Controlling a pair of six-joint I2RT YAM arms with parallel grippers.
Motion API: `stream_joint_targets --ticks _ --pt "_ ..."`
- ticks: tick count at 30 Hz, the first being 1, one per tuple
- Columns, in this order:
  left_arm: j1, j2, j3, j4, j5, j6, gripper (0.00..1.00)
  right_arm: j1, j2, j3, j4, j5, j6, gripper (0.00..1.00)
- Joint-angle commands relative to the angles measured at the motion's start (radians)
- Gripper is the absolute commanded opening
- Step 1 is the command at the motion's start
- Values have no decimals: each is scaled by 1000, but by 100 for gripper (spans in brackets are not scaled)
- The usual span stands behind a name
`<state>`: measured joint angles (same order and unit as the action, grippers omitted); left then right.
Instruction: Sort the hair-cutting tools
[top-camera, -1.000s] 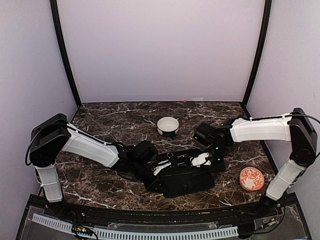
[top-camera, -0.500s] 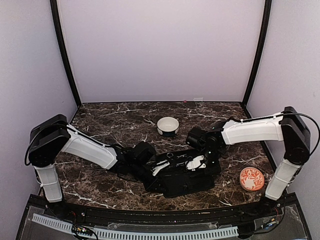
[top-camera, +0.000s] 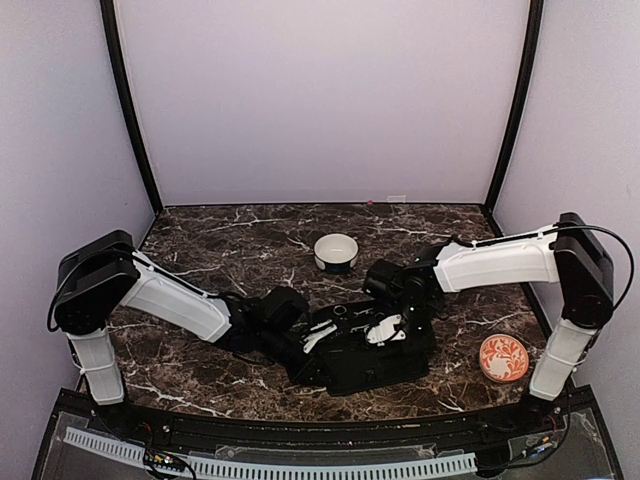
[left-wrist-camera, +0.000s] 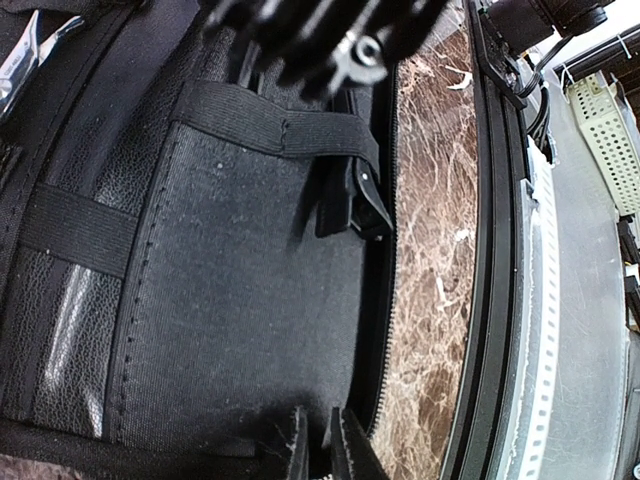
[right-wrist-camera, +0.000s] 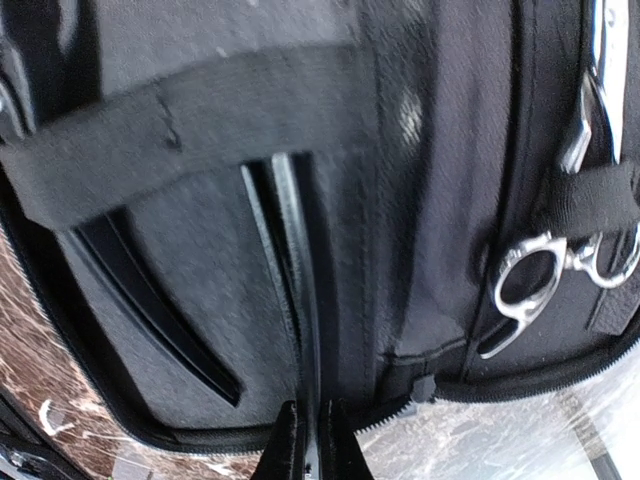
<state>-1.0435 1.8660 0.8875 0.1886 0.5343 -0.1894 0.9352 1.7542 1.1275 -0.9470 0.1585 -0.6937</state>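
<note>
The case (top-camera: 375, 365) lies open on the desk (top-camera: 230, 240), between the two arms. Both wrists are lowered over it.

Right fingers (right-wrist-camera: 284, 445): closed on the near end of a thin black stick-like tool (right-wrist-camera: 290, 290). The tool lies lengthwise on the case lining. Its far end passes under an elastic strap (right-wrist-camera: 180, 140). A second black piece (right-wrist-camera: 160, 300), slightly curved, lies beside it under the same strap.

The scissors (right-wrist-camera: 572, 150) sit in the adjoining panel of the case. A separate strap crosses them, with the ring handles toward the zipper edge.

Left fingers (left-wrist-camera: 296, 450): almost together, pinching the near edge of the case. A black clip-like tool (left-wrist-camera: 350, 195) hangs from a strap on this side, close to the zipper.

A white bowl (top-camera: 336, 252) stands beyond the case. A patterned orange disc (top-camera: 503, 358) lies to the right of the case, apart from it.
</note>
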Motion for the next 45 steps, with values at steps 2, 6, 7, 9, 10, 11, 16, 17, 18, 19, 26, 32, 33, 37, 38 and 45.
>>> stream_joint_targets --ticks 2,6,7,9,10,11,16,17,18,19,26,32,33,37,38,45 --pt "-6 3 -51 -100 -66 -10 9 20 1 8 -22 -19 12 0" --pt "-6 2 -56 -91 -68 -9 9 20 -28 -13 -25 -41 11 0" --pt "-6 4 -56 -88 -69 -8 9 22 -26 -7 -24 -54 16 0" --pt "-6 7 -55 -86 -70 -7 9 25 -12 15 -14 -77 30 0" --pt "-6 8 -53 -88 -68 -5 9 29 0 18 -6 -86 35 0" --pt "-6 8 -53 -92 -68 -5 9 32 10 44 -3 -97 41 0" --pt "-6 -8 -69 -98 -84 -4 9 34 53 78 29 -160 59 0" --pt "-5 -16 -76 -95 -94 -6 9 34 57 77 40 -167 64 0" --pt "-6 -25 -83 -88 -104 -10 9 35 61 75 53 -172 70 0" --pt "-6 -35 -92 -81 -114 -13 9 34 61 72 64 -185 76 0" --pt "-6 -64 -108 -52 -147 -24 9 34 73 58 113 -259 99 0" --pt "-6 -70 -111 -57 -157 -21 9 34 81 54 162 -317 102 0" --pt "-6 -74 -114 -57 -158 -22 9 34 87 57 165 -319 103 0" --pt "-6 -88 -122 -52 -167 -21 9 34 96 61 180 -331 102 1" --pt "-6 -89 -122 -53 -169 -22 9 34 99 62 181 -337 103 1" --pt "-6 -88 -120 -53 -170 -24 9 34 91 52 181 -328 108 7"
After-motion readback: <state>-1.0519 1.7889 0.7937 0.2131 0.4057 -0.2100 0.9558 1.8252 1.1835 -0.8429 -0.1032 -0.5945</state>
